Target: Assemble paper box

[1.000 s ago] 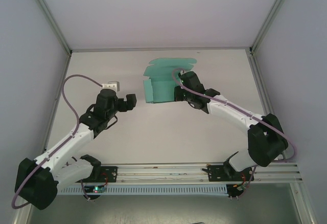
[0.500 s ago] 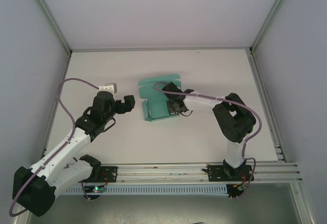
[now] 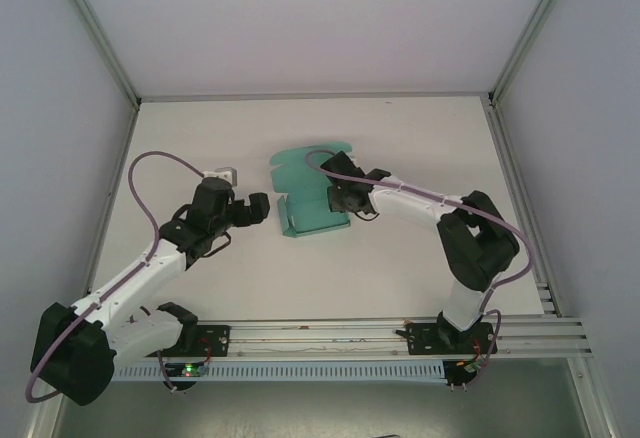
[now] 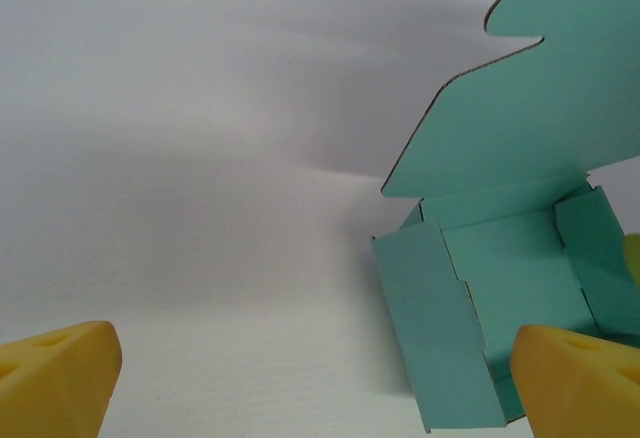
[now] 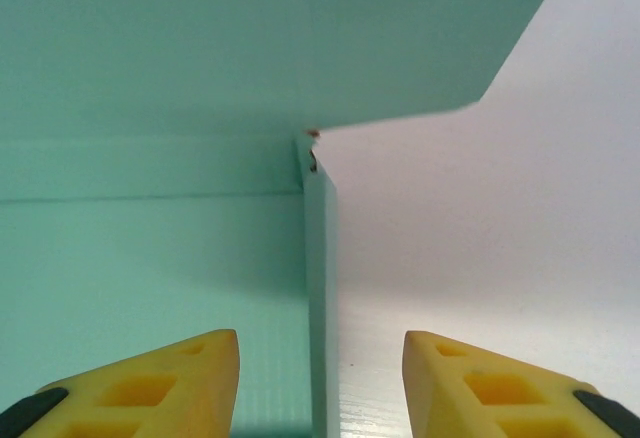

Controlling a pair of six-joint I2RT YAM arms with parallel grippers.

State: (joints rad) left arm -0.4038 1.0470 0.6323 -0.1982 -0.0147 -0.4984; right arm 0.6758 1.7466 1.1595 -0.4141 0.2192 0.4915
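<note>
Paper box (image 3: 310, 216), right end effector (image 5: 320, 358) astride (parted)

Half-folded paper box (image 4: 510, 288), lid flap (image 4: 520, 108) seemingly upright, table (image 4: 200, 208), yellow fingers (image 4: 55, 378) wide apart

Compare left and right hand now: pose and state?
The left hand gapes wide, while the right hand is only partly open. The left hand sits clear of the paper box, off its left side; the right hand straddles an upright side wall of the box, with neither pad visibly touching it. Both hands have yellow fingers and aim at the box. Neither is gripping anything.
</note>
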